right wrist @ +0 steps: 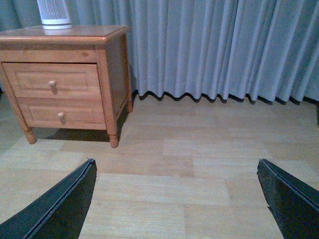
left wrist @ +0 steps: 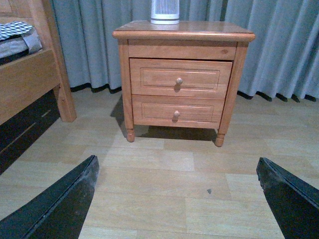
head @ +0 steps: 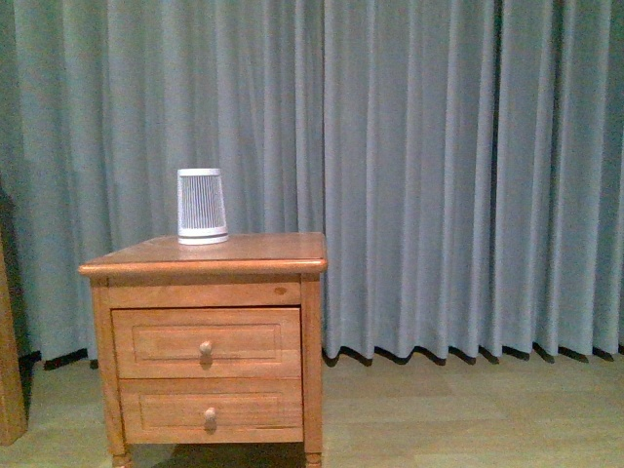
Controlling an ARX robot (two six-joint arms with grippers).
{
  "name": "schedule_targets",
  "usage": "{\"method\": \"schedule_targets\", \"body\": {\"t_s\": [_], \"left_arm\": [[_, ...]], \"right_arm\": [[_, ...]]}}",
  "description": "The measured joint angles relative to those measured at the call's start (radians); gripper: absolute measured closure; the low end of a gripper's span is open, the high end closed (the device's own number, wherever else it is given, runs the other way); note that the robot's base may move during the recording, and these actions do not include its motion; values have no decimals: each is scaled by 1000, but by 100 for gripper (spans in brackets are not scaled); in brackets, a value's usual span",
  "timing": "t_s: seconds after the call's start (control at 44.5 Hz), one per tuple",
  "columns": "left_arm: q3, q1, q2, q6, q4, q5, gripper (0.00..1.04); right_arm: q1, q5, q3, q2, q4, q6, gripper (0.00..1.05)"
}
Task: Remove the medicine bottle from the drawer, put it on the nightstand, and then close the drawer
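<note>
Grey-blue pleated curtain (head: 439, 175) behind, pale plank floor (head: 468, 419) below. The orange-brown glossy wooden nightstand (head: 244, 264) is our reference. Its taller upper wooden drawer (head: 156, 343) is fully shut, as is the shallower lower drawer (head: 161, 411) under it. White ribbed tapered device (head: 202, 205) sits on the nightstand top, toward its left side. We can't see the small white medicine bottle. We take it to be inside the shut upper drawer.

Step in hand, as we judge it: reach in and pull that drawer open. We'd centre on the round wooden knob (head: 206, 347) mid-front, close on it squarely, and pull straight out from the nightstand face with no sideways load.

Both arms sit well short of the nightstand, low over the floor, wrists aimed at it. Left gripper (left wrist: 176, 159) has its black fingers spread wide with nothing between them. Right gripper (right wrist: 176, 161) is the same, off toward the nightstand's right side.
</note>
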Motion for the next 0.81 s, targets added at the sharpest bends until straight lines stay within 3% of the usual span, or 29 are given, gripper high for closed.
{"method": "schedule_targets", "body": {"t_s": [0.809], "left_arm": [[0,0,0,0,0,0,7]], "right_arm": [[0,0,0,0,0,0,7]]}}
